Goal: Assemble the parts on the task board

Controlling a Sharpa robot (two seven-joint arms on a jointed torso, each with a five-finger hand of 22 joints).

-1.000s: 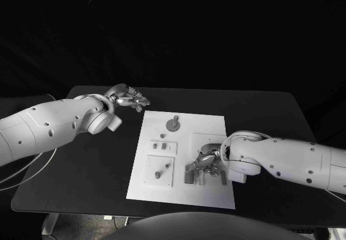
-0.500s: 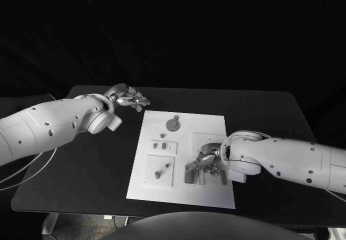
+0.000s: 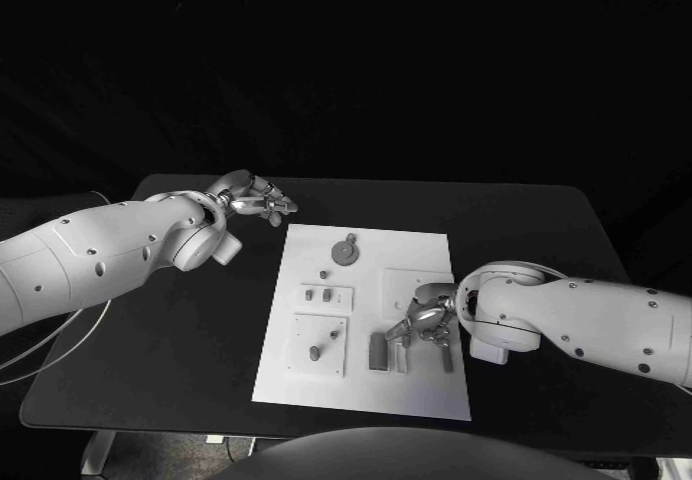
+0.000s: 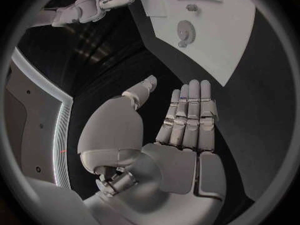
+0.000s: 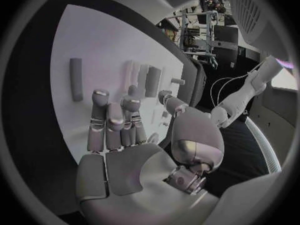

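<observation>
Right hand (image 3: pixel 427 322) empty, fingers apart, above bar-shaped parts (image 3: pixel 379 351); careless descent risks knocking them. Left hand (image 3: pixel 254 197) empty, fingers apart, off task board (image 3: pixel 361 385).

The right hand (image 3: pixel 423 325) hovers over the task board (image 3: pixel 368 320); the left hand (image 3: pixel 255 200) hangs beyond its far corner.

A white task board (image 3: pixel 426 250) with grey parts (image 3: pixel 379 351) lies on the black table (image 3: pixel 519 215).
</observation>
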